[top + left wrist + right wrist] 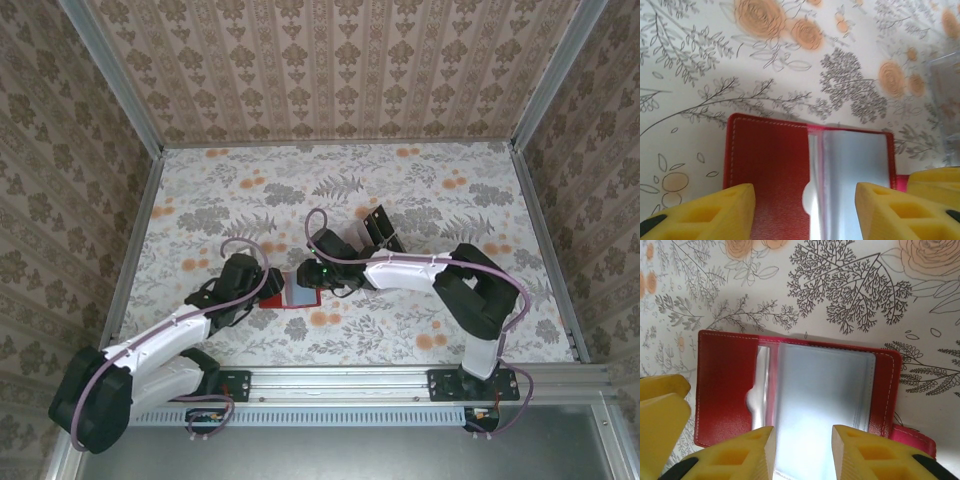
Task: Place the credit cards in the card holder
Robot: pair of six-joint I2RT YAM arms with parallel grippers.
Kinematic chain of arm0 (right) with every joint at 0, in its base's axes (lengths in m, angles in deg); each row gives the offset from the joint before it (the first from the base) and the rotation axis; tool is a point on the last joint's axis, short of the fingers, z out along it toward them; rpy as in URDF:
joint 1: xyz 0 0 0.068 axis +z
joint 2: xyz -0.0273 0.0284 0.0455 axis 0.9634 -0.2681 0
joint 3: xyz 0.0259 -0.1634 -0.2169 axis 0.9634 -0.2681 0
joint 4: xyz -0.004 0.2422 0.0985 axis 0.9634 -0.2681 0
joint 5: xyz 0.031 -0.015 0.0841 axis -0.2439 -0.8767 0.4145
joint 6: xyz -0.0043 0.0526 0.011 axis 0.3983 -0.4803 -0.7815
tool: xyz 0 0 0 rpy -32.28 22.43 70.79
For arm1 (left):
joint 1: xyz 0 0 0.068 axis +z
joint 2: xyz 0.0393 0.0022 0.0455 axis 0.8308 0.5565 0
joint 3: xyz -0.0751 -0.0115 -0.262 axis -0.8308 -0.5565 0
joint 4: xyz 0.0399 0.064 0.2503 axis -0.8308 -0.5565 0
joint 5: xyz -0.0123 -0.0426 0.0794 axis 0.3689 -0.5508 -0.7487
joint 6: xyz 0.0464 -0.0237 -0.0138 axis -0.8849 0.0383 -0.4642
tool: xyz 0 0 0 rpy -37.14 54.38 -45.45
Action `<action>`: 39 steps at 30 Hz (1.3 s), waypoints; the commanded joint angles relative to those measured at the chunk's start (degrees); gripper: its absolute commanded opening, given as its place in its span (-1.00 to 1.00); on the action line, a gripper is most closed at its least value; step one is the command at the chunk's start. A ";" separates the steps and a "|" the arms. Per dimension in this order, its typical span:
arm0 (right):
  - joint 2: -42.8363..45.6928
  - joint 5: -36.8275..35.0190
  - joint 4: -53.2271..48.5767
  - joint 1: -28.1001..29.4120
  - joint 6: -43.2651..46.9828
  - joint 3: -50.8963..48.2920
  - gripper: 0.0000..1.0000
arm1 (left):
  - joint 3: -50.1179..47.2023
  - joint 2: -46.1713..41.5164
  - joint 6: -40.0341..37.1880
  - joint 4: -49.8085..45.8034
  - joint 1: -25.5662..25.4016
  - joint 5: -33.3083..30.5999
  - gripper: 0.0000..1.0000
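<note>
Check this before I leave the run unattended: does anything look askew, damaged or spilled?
Nothing stands out. The card holder lies open and flat on the table, its stitching and clear sleeves look intact, and nothing is spilled around it.

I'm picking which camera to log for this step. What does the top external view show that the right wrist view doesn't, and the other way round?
Overhead adds the left arm and right arm whole, plus the black credit cards farther back on the table. The right wrist view adds close detail of the card holder: pale inner sleeves, white stitching, clasp tab. Both share the red holder lying open, the right pincer over it.
</note>
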 commanded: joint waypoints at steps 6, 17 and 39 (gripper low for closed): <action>-4.02 2.36 -1.06 -0.72 1.40 2.53 -0.26 | -2.88 2.83 -1.16 3.30 0.40 -0.44 0.10; -7.12 6.89 3.48 -0.73 -1.43 2.52 -0.17 | -4.15 6.49 -1.61 6.69 0.40 -0.59 0.07; -8.43 8.18 11.79 -0.66 -9.49 -1.40 -0.04 | -1.86 -5.68 -7.05 -4.92 0.40 -2.39 0.24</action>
